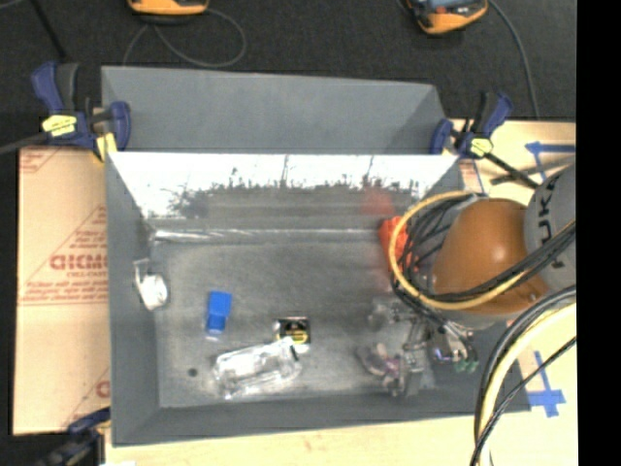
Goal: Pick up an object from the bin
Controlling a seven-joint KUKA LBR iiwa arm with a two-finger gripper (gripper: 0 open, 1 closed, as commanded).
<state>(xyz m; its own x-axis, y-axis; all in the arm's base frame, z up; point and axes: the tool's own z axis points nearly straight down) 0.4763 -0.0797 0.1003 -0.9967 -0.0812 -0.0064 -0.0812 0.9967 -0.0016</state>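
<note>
Two likely picks, a clear plastic packet [257, 367] and a small black-and-yellow piece [293, 331], lie left of the tool [400, 362], which sits low in the near-right corner of the bin [272, 110]; I cannot tell whether it is apart or together, so closing there risks catching only bare floor or wall.

Cube [219, 311] behind bag [254, 367], gripper [398, 365] to their right

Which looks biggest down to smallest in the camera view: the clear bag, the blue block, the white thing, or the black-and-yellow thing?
1. Clear bag, by far the largest.
2. Blue block and white thing: too alike to rank.
3. Black-and-yellow thing, slightly smaller.
</note>
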